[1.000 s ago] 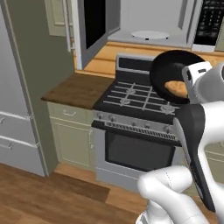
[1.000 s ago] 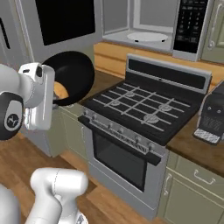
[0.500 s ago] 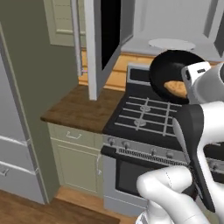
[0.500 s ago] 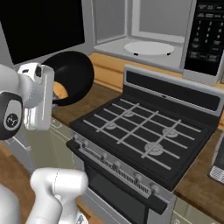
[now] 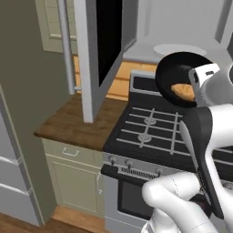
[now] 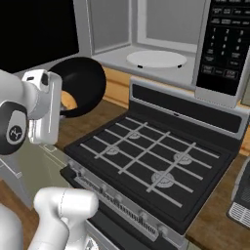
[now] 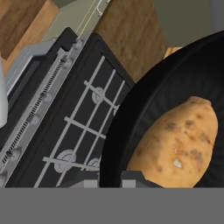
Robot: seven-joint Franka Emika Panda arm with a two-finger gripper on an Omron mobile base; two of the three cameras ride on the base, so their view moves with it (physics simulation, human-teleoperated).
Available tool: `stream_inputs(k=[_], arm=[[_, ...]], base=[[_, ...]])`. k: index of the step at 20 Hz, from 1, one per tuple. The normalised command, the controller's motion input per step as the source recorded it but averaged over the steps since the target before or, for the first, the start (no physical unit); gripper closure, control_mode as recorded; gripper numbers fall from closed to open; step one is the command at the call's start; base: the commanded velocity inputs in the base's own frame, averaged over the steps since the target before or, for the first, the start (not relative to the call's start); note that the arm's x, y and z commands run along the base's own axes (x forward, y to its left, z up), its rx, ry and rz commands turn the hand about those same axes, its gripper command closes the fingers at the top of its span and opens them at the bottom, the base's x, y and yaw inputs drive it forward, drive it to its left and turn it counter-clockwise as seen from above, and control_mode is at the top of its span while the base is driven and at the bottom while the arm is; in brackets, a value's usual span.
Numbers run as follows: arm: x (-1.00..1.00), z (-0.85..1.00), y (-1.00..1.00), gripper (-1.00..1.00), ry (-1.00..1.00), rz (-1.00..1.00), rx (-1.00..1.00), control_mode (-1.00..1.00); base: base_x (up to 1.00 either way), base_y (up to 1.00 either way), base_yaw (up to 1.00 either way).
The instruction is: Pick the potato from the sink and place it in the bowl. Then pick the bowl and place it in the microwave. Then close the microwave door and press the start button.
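My gripper [image 7: 109,177] is shut on the rim of the glossy black bowl [image 5: 173,75], held tilted in the air above the stove's left side. The orange-tan potato [image 7: 175,140] lies inside the bowl [image 7: 144,109] and also shows in the left base view as potato [image 5: 183,91]. From the right base view the bowl [image 6: 85,83] hangs left of the stove. Above the stove the microwave [image 6: 146,29] stands with its white turntable [image 6: 156,58] showing and its door [image 5: 107,41] swung wide to the left. The sink is out of view.
A black gas stove [image 6: 151,156] with grates sits right below the bowl. A wooden counter [image 5: 73,123] lies to its left. The microwave's dark keypad panel [image 6: 229,44] is on the right. A dark appliance [image 6: 241,205] stands at the far right edge.
The whole picture has shifted: the base has driven closer, so stove and microwave loom larger. The bowl with the potato stays in my grip, unchanged relative to the arm.
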Motion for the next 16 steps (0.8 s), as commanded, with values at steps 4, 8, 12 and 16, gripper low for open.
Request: stream_inputs(k=[4, 8, 12, 16], arm=[[0.0, 0.0, 0.0, 1.0, 0.0, 0.0, 0.0, 1.0], [0.0, 0.0, 0.0, 1.0, 0.0, 0.0, 0.0, 1.0], [0.0, 0.0, 0.0, 1.0, 0.0, 0.0, 0.0, 1.0], [0.0, 0.0, 0.0, 1.0, 0.0, 0.0, 0.0, 1.0]], base=[[0.19, -0.22, -0.22], [0.48, -0.09, -0.26], [0.35, -0.01, -0.24], [0.13, -0.02, -0.11]])
